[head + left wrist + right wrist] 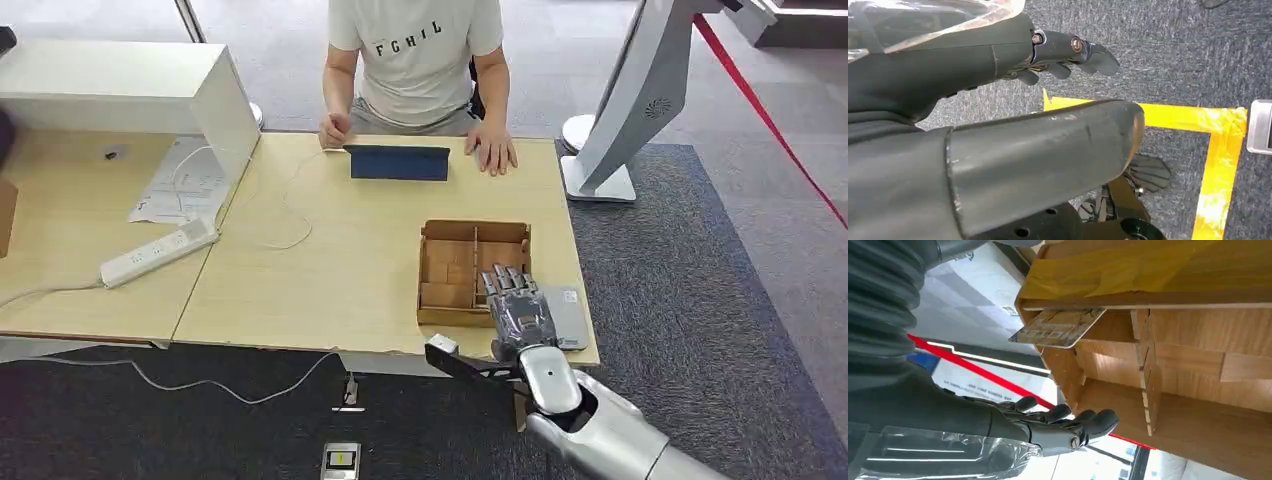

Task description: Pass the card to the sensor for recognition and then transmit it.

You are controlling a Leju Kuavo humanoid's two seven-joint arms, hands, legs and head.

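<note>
On the table (330, 290), right wrist view reveals a card (1058, 327) in the box (472, 270).

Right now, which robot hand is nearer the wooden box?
The right. The right robot hand is at the wooden box on the table, fingers over its near edge; the left robot hand hangs down over the carpet.

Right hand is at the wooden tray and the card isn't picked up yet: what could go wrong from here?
The card leans in a narrow compartment against the divider of the wooden tray, so the right hand may struggle to get its fingers around it. The tray looks light and sits near the table edge; a push could shift it.
</note>
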